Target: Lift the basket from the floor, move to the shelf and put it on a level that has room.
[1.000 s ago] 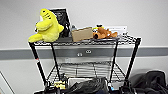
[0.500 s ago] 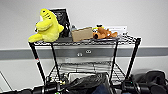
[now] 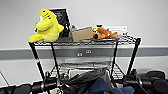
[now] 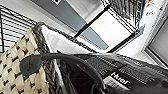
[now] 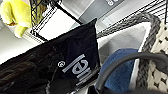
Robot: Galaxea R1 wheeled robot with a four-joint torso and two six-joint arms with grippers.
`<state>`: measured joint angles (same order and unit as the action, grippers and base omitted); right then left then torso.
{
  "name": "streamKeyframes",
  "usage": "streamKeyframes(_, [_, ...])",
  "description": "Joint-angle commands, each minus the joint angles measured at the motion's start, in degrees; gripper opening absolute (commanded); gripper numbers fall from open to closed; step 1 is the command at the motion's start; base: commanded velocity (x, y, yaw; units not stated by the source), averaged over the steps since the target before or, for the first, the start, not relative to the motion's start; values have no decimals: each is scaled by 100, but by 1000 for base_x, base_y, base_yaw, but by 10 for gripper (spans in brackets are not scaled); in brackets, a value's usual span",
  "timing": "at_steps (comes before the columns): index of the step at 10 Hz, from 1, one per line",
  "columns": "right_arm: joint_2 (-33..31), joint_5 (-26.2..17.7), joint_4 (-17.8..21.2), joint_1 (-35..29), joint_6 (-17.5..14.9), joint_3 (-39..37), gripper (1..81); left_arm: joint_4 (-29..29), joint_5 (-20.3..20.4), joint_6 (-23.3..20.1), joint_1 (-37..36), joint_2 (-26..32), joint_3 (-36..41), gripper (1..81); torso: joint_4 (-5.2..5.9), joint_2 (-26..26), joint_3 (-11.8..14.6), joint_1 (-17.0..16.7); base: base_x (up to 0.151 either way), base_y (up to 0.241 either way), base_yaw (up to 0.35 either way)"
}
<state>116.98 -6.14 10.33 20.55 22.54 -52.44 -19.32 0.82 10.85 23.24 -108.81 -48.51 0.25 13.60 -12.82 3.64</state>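
Note:
The basket (image 4: 15, 67) has pale woven sides and a white lining, and it hangs off the floor between my two arms. A black bag (image 3: 83, 78) and a blue cloth (image 3: 100, 86) stick out of it. My left gripper (image 3: 53, 83) and right gripper (image 3: 127, 80) sit at its two ends, shut on it. A dark handle loop (image 5: 125, 62) arches over the woven rim (image 5: 160, 72). The shelf (image 3: 85, 43) stands right in front. Its level, the second tier (image 3: 118, 73), lies just behind the basket's top. The floor is hidden.
The top tier carries a yellow plush (image 3: 47, 26), a black framed card (image 3: 61, 18), a brown cardboard box (image 3: 82, 34) and an orange plush (image 3: 103, 33). A white wall with a grey band (image 3: 150, 52) stands close behind the rack.
The basket's contents and both arms have come up a little in the head view. The rack and the things on its top tier stay where they were.

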Motion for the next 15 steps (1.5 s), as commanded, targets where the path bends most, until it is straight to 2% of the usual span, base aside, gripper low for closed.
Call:
streamKeyframes(1, [-32,185,400,-1205,-4,359,10,-273,6,-39,-1158,157,359,10,0,0,0,0,0,0,0])
streamKeyframes(7, [99,-54,708,-1883,14,166,10,-740,-161,-30,-1897,61,132,10,0,0,0,0,0,0,0])
streamKeyframes(9, [293,-141,691,-1962,22,-211,10,-748,-195,-30,-2011,-141,-343,10,0,0,0,0,0,0,0])
streamKeyframes(11, [574,-159,620,-2024,22,-695,10,-713,-494,-39,-2212,-457,-879,10,0,0,0,0,0,0,0])
streamKeyframes(14, [856,-159,479,-2129,14,-1275,10,-731,-741,-31,-2573,-792,-1486,10,0,0,0,2,0,0,0])
streamKeyframes(15, [969,-281,444,-2226,22,-1486,10,-740,-750,-39,-2679,-853,-1574,10,0,-2,-2,2,0,0,0])
